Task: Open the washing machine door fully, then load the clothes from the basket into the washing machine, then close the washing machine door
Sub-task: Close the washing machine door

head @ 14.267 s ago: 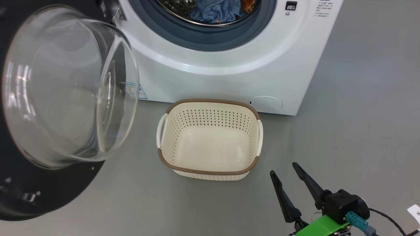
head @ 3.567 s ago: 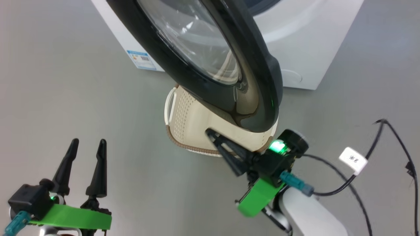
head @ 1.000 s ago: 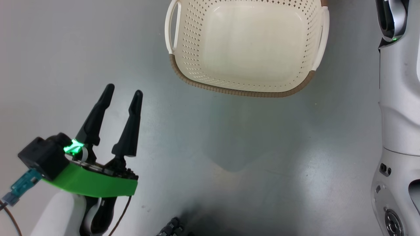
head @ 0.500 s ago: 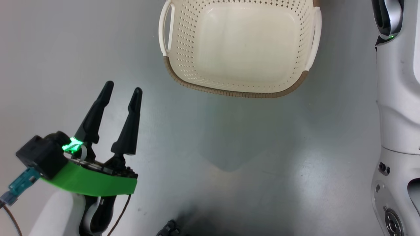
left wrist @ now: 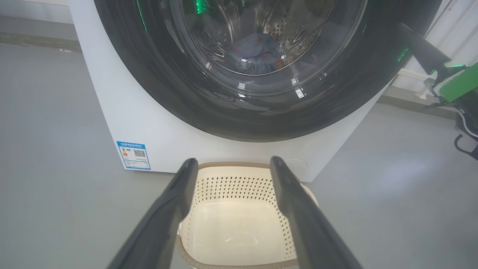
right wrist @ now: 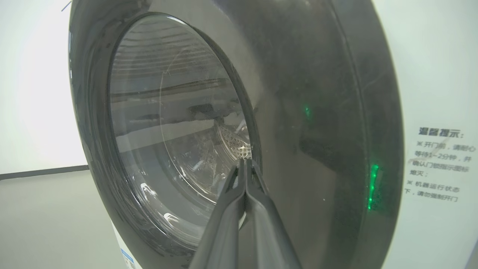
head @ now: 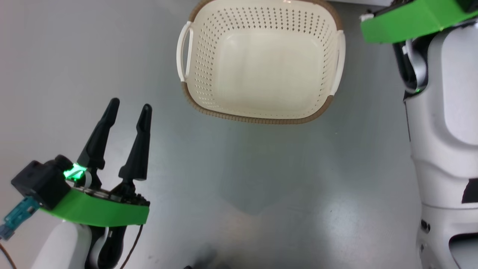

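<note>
My left hand [head: 130, 105] hangs at eight o'clock over the floor [head: 261, 179], fingers spread wide. The basket [head: 257, 120] sits at twelve o'clock, just in front of the washing machine [left wrist: 112, 93]. The washing machine door [left wrist: 261, 123] looks shut against it, with the clothes [left wrist: 254, 52] behind its glass. My right hand [right wrist: 245, 161] is pinched closed, tips at the door's face.

You'll find the basket [head: 257, 120] on the floor [head: 261, 179], just before the washer [left wrist: 149, 123] and under its door [left wrist: 261, 123], which lies flat against the front. The clothes [left wrist: 254, 52] lie in the drum [left wrist: 295, 26] behind the door. Your left claw [head: 130, 104] hangs left of the basket, nearer you. Your right claw [right wrist: 245, 161] points at the door's face.
</note>
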Tool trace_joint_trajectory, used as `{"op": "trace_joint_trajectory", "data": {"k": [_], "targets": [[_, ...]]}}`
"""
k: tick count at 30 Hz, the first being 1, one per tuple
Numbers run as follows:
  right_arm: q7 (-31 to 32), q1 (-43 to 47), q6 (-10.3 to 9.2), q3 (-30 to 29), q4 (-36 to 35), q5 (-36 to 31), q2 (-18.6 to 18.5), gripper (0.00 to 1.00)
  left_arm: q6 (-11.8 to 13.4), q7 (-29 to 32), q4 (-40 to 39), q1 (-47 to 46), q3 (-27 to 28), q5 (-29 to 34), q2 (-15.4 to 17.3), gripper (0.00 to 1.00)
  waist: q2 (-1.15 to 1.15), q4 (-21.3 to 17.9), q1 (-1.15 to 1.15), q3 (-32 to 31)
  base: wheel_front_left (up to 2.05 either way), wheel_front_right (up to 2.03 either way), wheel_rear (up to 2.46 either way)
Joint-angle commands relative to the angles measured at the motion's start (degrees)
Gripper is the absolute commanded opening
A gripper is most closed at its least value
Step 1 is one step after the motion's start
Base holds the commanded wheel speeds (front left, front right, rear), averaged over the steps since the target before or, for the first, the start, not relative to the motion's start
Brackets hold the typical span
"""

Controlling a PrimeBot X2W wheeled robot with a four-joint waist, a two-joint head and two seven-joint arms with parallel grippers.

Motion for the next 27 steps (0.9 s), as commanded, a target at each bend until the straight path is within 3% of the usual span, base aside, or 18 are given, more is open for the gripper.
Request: {"op": "trace_joint_trajectory", "data": {"k": [1, 15, 18, 19, 20, 27], "targets": [[-0.17, 2.31, -0.34, 1.55, -1.8, 0.96, 2.23, 0.0, -0.09, -0.35, -0.86, 1.49, 2.72, 0.61, 2.3, 1.0, 0.0, -0.95, 0.0, -1.83, 0.0, 0.0, 0.0], [-0.17, 16.61, -0.34, 4.12, -2.08, 4.7, 2.23, 0.02, -0.09, -0.35, -0.81, 5.76, 5.7, 3.08, 2.51, 1.0, 0.0, -4.41, 0.0, -11.1, 0.0, 0.0, 0.0], [-0.17, 19.55, -0.34, 4.11, -1.93, 5.61, 2.23, 0.45, -0.09, -0.35, -0.74, 6.91, 6.38, 3.68, 2.55, 1.0, 0.0, -5.25, 0.0, -12.94, 0.0, 0.0, 0.0], [-0.17, 20.49, -0.34, 4.02, -1.84, 5.99, 2.23, 0.66, -0.09, -0.35, -0.75, 7.24, 6.59, 3.89, 2.52, 1.0, 0.0, -5.5, 0.0, -13.53, 0.0, 0.0, 0.0], [-0.17, 21.4, -0.34, 4.06, -1.78, 6.16, 2.23, 0.99, -0.09, -0.35, -0.76, 7.59, 6.8, 4.1, 2.5, 1.0, 0.0, -5.76, 0.0, -14.11, 0.0, 0.0, 0.0], [-0.17, 26.72, -0.34, 4.0, -2.41, 6.71, 2.23, 1.0, -0.09, -0.35, -0.69, 9.43, 8.0, 5.2, 2.37, 1.0, 0.0, -7.34, 0.0, -17.2, 0.0, 0.0, 0.0]]}}
